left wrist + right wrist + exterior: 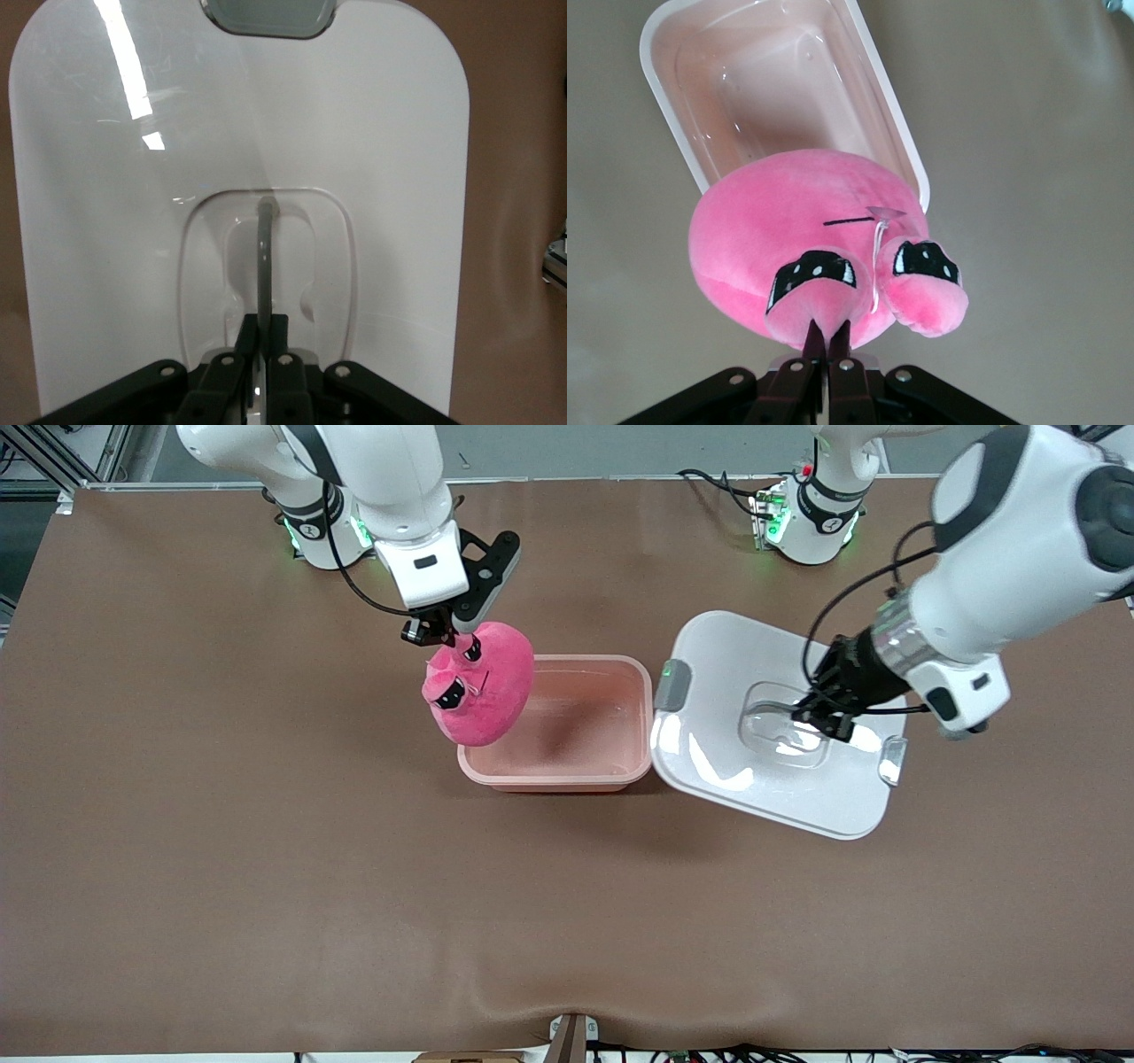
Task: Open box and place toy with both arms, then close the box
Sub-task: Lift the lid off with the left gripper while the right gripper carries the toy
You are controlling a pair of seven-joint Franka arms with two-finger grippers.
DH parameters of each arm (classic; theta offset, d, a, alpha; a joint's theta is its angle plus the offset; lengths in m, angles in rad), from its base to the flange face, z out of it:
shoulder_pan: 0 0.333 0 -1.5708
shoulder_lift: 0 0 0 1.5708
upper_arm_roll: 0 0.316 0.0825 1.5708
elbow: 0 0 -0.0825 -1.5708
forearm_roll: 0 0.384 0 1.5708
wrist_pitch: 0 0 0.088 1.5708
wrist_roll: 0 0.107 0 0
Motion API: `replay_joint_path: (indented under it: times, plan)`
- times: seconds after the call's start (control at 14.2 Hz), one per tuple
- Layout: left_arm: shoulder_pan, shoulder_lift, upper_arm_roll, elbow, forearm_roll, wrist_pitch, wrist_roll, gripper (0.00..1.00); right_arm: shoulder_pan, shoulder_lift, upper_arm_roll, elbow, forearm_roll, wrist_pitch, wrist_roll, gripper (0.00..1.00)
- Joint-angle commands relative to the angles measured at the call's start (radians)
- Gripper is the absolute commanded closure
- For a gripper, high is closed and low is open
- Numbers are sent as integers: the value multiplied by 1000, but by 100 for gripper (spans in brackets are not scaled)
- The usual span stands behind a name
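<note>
Box, rounded rectangular pale pink plastic base (567,726): already opened, seen empty, resting on the brown table (266,886) about mid-table. Its white lid (753,771) with grey side clips has been taken off and is held beside the base, toward the left arm's end of the table, tilted, one edge just beside the base's rim. Whether the lid touches the table cannot be told.

Left gripper (828,713): closed narrow on the lid's clear central handle (264,257); in the left wrist view the handle strip is seen pinched between the fingertips (285,332).

Right gripper (440,633): closed tight on a small protrusion of the round bright pink plush toy (481,684). The toy is hung in the air over the base's rim at the right arm's end, partly over the cavity, not yet inside. In the right wrist view the box base (780,88) is seen beyond the toy (806,257), only its near end overlapped by it.

Toy's look: soft, squashy blob, dark sleepy eyes, stubby snout, a thin clear tag loop near the face. Judged to fit the base with room to spare.

Progress, as judged: opening done, toy picked and nearly over target. Left: toy to be lowered and released in the base, lid to be brought back over and seated, clips possibly to be pressed.
</note>
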Motion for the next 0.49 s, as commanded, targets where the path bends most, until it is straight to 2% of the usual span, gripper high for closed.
replay_joint_path:
  times: [0.0,0.21,0.42]
  plan:
    - [69,-42,-8,-28,-27,-71,143,100,42,25,-12,19,-28,31,-72,100]
    - [163,-53,-7,-30,-27,-149,412,100,43,37,-11,19,-28,39,-201,100]
    - [204,-52,-7,-44,-21,-163,513,100,48,46,-11,18,-28,40,-359,100]
